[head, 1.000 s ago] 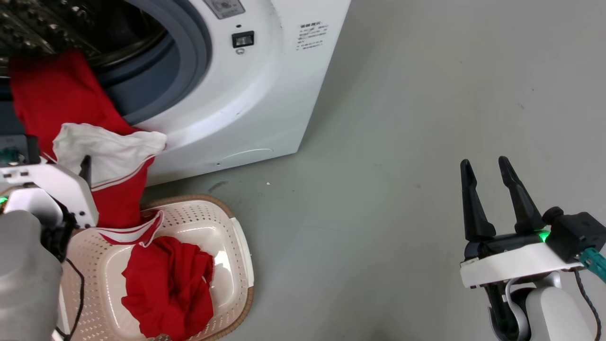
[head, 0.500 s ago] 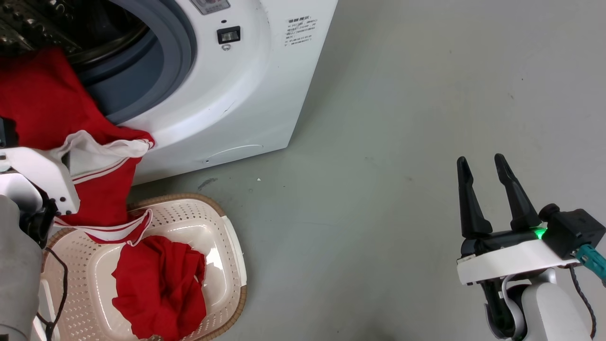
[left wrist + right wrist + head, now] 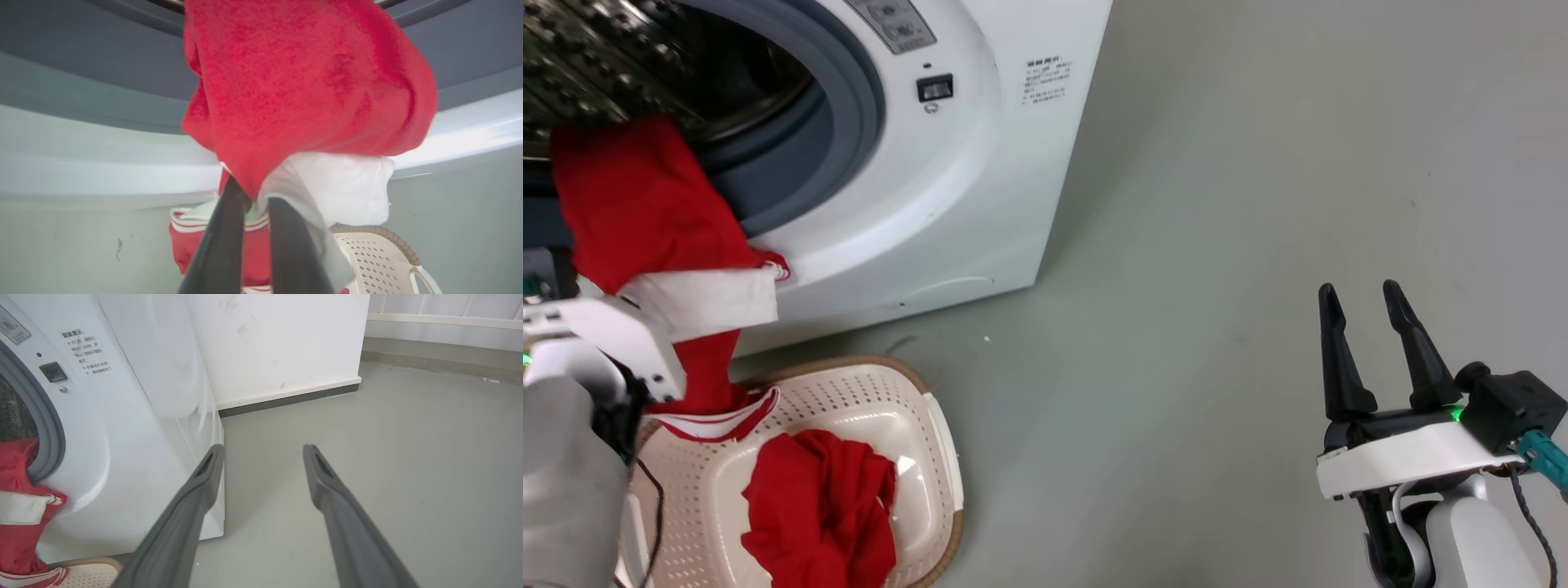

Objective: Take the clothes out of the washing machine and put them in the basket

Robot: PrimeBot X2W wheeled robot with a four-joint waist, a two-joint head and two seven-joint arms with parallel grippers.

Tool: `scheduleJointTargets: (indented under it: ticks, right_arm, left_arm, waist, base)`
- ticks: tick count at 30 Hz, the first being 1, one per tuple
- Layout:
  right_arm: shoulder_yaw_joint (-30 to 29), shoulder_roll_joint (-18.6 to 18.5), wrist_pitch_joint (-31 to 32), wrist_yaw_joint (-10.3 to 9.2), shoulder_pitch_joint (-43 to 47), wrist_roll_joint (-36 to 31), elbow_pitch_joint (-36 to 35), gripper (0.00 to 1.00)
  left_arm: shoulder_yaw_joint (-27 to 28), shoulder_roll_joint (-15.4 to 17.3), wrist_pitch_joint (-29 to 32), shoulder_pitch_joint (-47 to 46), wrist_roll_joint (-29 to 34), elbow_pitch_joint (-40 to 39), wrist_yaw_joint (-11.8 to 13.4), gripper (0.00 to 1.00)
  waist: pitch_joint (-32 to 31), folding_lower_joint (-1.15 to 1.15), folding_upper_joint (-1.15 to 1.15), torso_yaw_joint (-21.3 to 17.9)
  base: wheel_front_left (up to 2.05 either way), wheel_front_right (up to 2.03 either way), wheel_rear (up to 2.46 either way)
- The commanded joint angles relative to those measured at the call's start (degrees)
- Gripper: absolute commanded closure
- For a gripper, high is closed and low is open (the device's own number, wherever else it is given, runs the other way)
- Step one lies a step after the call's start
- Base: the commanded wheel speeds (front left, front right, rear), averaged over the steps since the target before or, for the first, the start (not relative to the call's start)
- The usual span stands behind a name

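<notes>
Since half a second ago the whole head view has slid a little, so the camera moved; against the washing machine the striped garment has changed shape: its white panel, then a loose open flap, now lies as a flatter band under the red cloth.

The garment still spills from the drum over the grey gasket and down the white front; its striped hem rests across the far brown rim of the basket; the plain red garment lies heaped inside the basket.

The left gripper has its jaws nearly together, clamped on the striped garment where red meets white; the right gripper holds its jaws apart on nothing, well clear of the machine and basket, as before.

The basket stands just beside the machine's lower front edge; to the right of both, the grey floor runs open to the wall and its dark skirting.
</notes>
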Motion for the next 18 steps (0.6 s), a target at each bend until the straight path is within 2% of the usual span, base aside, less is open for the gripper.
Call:
scheduleJointTargets:
  ticks: [1,5,11,18]
  right_arm:
    - [-0.24,0.00,0.09,-0.02,0.31,-0.59,0.03,0.00]
    - [-0.92,0.00,1.11,-0.02,1.53,-1.11,-0.31,0.00]
    - [-1.99,0.00,3.07,-0.02,3.58,-2.34,-1.68,0.00]
    - [-2.69,0.00,5.03,-0.02,5.12,-3.05,-4.31,0.00]
  left_arm:
    - [-0.08,-0.44,-1.27,1.06,0.13,0.25,0.38,1.00]
    - [0.13,-2.23,-6.45,3.74,-0.20,0.03,1.38,1.00]
    - [0.89,-4.54,-9.30,8.28,-0.47,-3.61,3.21,1.00]
    - [2.54,-6.40,-9.57,16.44,1.42,-16.73,5.63,1.00]
  waist:
    - [-1.41,0.00,0.00,0.75]
    - [-4.34,0.00,0.00,1.95]
    - [-8.22,0.00,0.00,4.01]
    - [-10.06,0.00,0.00,5.66]
  base:
    - [0.00,0.00,0.00]
    - [0.00,0.00,0.00]
    - [0.00,0.00,0.00]
    - [0.00,0.00,0.00]
